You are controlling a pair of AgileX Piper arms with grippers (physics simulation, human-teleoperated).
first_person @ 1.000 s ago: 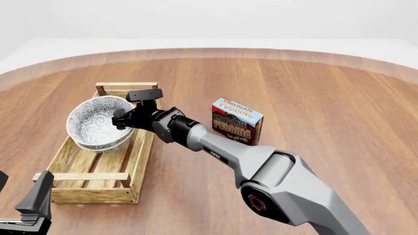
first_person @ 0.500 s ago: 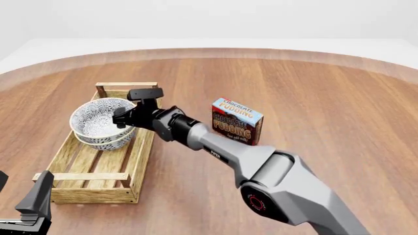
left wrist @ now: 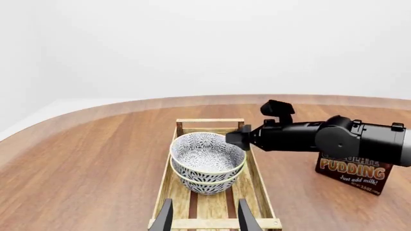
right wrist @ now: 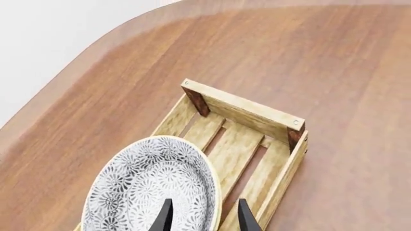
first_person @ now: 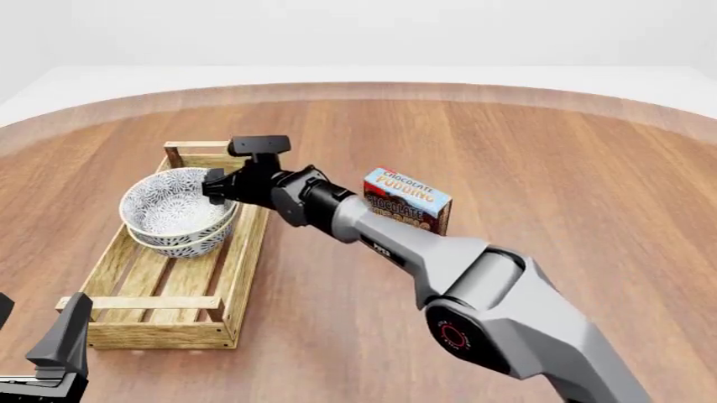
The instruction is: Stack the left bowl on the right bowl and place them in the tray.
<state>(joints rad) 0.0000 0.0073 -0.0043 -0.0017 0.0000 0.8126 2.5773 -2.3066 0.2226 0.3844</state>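
Now stacked bowls (first_person: 177,211) in tray (first_person: 168,312), just below right hand (first_person: 213,186).

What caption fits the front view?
Right hand open at the rim of the stacked bowls resting in the tray, pudding box alongside.

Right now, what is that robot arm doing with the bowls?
The two patterned bowls sit stacked, one inside the other, in the wooden tray. The right gripper is at the top bowl's rim with its fingers open, so it does not seem to be holding it. The left gripper waits open at the tray's near end.
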